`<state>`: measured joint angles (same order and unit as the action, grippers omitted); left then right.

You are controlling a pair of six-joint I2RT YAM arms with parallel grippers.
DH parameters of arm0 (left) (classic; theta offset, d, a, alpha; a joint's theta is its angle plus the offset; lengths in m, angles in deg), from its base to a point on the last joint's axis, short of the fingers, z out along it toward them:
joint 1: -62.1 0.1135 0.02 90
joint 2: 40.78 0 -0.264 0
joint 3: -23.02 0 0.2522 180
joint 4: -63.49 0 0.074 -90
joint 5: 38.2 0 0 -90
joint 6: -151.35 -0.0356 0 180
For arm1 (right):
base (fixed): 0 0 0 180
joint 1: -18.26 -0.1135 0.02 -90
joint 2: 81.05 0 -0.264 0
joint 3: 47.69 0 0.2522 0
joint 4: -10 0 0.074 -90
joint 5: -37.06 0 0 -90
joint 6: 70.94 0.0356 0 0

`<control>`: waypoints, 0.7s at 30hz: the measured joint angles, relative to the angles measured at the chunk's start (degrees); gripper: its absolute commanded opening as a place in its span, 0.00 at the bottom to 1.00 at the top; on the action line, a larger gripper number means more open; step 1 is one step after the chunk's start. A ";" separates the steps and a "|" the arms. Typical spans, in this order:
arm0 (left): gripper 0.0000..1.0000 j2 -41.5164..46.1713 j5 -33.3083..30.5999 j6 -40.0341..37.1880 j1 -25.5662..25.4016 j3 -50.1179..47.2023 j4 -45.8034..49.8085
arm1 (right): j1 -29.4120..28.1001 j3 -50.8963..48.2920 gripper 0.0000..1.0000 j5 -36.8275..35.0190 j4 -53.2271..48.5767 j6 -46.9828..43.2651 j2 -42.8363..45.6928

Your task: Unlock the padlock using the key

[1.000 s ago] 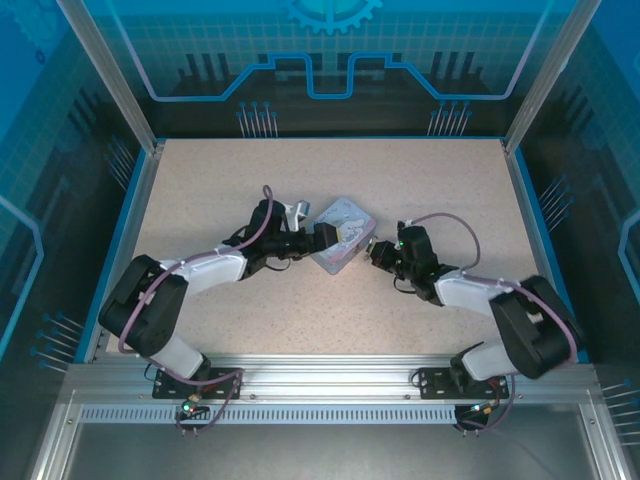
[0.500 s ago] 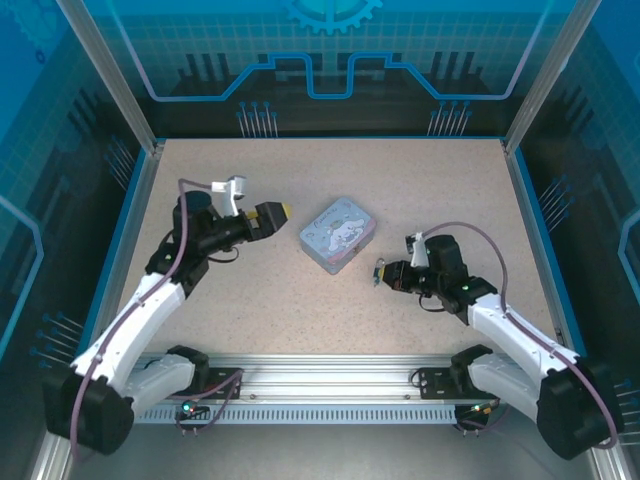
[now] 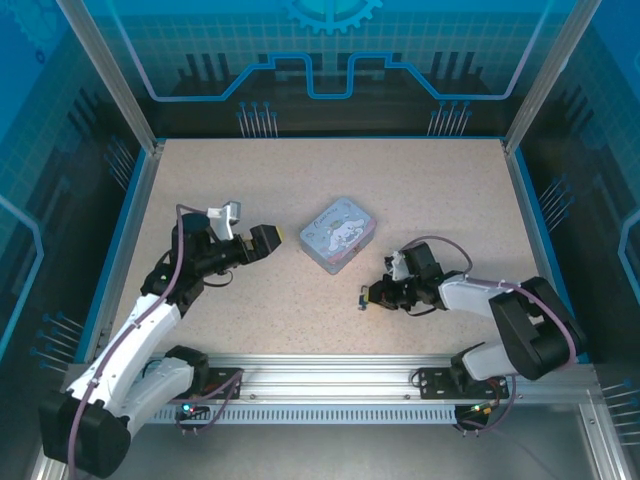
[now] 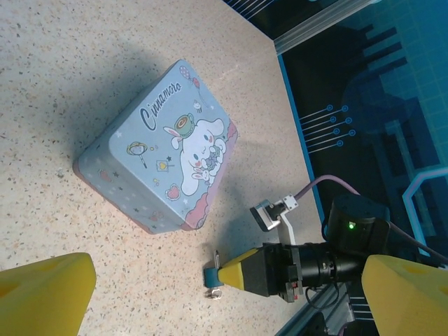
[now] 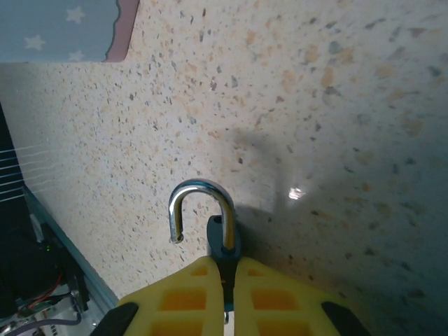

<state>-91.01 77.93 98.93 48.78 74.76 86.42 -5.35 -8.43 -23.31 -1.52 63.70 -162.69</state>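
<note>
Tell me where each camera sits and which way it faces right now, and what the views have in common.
Top external: above and behind the bases, looking down on the table; both arms, left pincer, right pincer, tin.
Left wrist: looks across the tin toward the right pincer; own yellow fingers at the bottom corners.
Right wrist: close to the table, looks down at the padlock between its own fingers.
Shared: both wrist views catch the tin and padlock.

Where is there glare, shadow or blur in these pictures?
Right wrist view: the padlock glints on its loop; a shadow lies on the table beside it. Left wrist view: the tin is sharp; the near yellow fingers are blurred.
</note>
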 measured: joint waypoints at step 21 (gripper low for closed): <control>0.99 1.25 -18.21 -5.53 1.09 4.39 8.37 | 4.87 11.39 0.80 -23.04 -20.96 -13.16 24.92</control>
<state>-89.77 59.72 93.40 49.87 79.15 94.79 -0.48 2.96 -46.35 -22.48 50.54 -137.78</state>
